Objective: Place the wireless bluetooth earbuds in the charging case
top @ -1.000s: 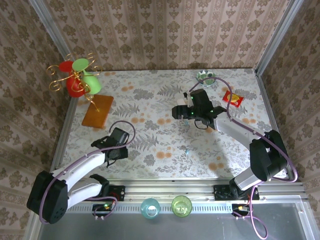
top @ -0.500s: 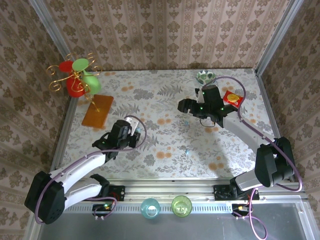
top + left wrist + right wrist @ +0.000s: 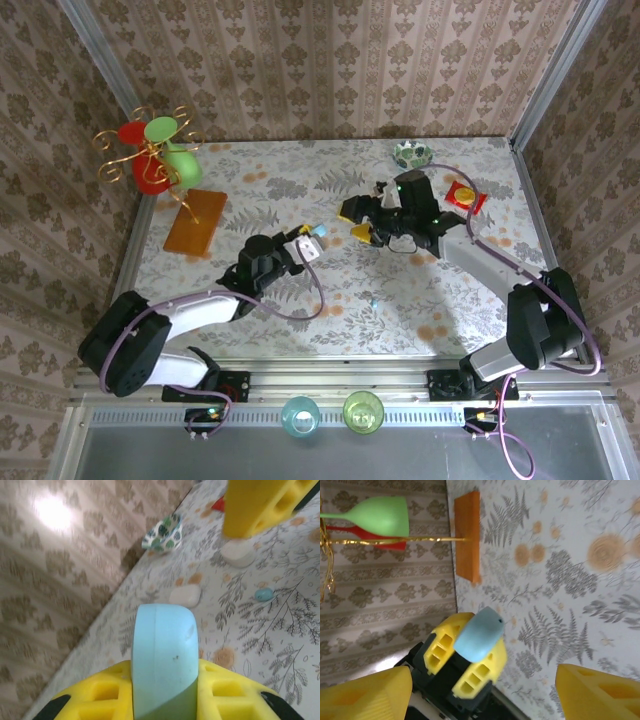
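Observation:
The light blue charging case [image 3: 165, 655] stands on edge between the yellow fingers of my left gripper [image 3: 165, 682], which is shut on it. From above, that gripper [image 3: 306, 244] holds the case [image 3: 318, 231] over the middle of the table. My right gripper [image 3: 355, 221] faces it from the right, open, a short gap away. In the right wrist view the case [image 3: 479, 634] lies ahead between my own spread fingertips [image 3: 370, 692]. A tiny light-blue earbud [image 3: 263, 594] lies on the table, also seen from above as a small earbud [image 3: 373, 300].
Two white oval pebbles [image 3: 185, 595] [image 3: 238, 555] lie on the floral table beyond the case. A patterned bowl [image 3: 411, 153] and a red packet [image 3: 463, 196] sit at the back right. An orange board [image 3: 195, 221] and a gold stand with coloured glasses [image 3: 152, 155] stand at the back left.
My left arm has reached from the near left edge to the table's middle, carrying the case. My right gripper has swung left and turned to face it, its jaws slightly narrower.

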### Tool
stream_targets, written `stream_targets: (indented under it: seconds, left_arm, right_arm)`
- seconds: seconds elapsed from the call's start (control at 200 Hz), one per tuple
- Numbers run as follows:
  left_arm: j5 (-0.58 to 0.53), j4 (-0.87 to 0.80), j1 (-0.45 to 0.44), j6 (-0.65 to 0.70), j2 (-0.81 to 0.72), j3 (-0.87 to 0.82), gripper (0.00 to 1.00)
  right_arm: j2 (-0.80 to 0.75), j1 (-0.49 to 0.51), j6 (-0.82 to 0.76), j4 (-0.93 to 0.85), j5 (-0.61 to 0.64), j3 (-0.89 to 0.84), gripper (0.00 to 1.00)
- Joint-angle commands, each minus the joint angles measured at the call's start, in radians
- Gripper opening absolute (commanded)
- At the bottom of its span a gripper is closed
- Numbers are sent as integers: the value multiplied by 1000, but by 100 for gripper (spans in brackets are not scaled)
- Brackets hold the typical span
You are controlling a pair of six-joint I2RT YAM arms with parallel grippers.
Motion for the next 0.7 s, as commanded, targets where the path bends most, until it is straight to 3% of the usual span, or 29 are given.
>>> stream_targets:
  seconds: [0.0,0.135,0.295,0.56,0.69]
  left_arm:
    - [45,138,-25,205,20,7,10]
    - [41,150,-41,265,42,17,10]
    - [23,149,-55,305,63,29,10]
    - [-21,149,-83,326,87,44,10]
    - [-30,149,-92,348,98,46,10]
  right_arm:
    - [26,23,126,109,-62,-39,75]
    - [44,32,156,147,-68,-51,66]
    - [61,35,185,182,-87,-61,48]
    - [89,45,203,207,-128,-60,45]
    - [91,45,201,198,-128,-61,38]
